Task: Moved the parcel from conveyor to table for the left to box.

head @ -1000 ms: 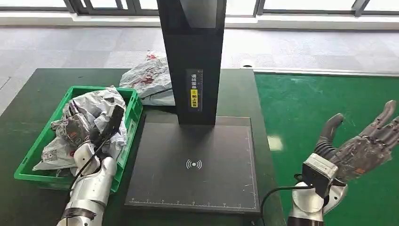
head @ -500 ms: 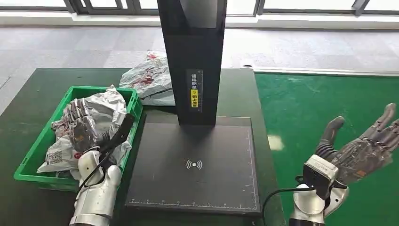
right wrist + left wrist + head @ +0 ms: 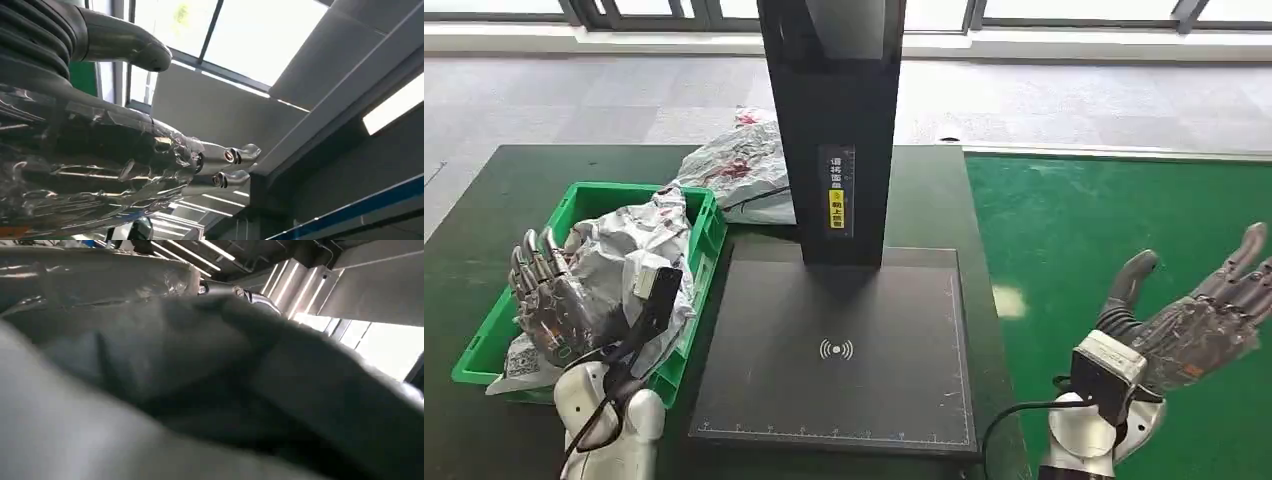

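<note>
Crumpled silver-grey parcels [image 3: 629, 250] lie piled in the green bin [image 3: 707, 235] at the left of the dark table. My left hand [image 3: 549, 300] is at the bin's near left part with its fingers [image 3: 532, 258] raised and spread, holding nothing. The left wrist view shows a parcel [image 3: 200, 390] as a close grey blur. My right hand [image 3: 1194, 320] is off to the right above the green belt surface [image 3: 1084, 220], palm up, fingers apart and empty. Its fingers [image 3: 220, 160] stretch out against the ceiling in the right wrist view.
A black scanner plate [image 3: 834, 350] with a tall black column [image 3: 834, 130] fills the table's middle. Another silver parcel [image 3: 739, 170] lies on the table behind the bin, beside the column. A black cable [image 3: 1009, 410] runs by the plate's near right corner.
My left hand is still against the parcels in the bin but has drawn back to the left with its fingers raised. The right hand has barely moved.
</note>
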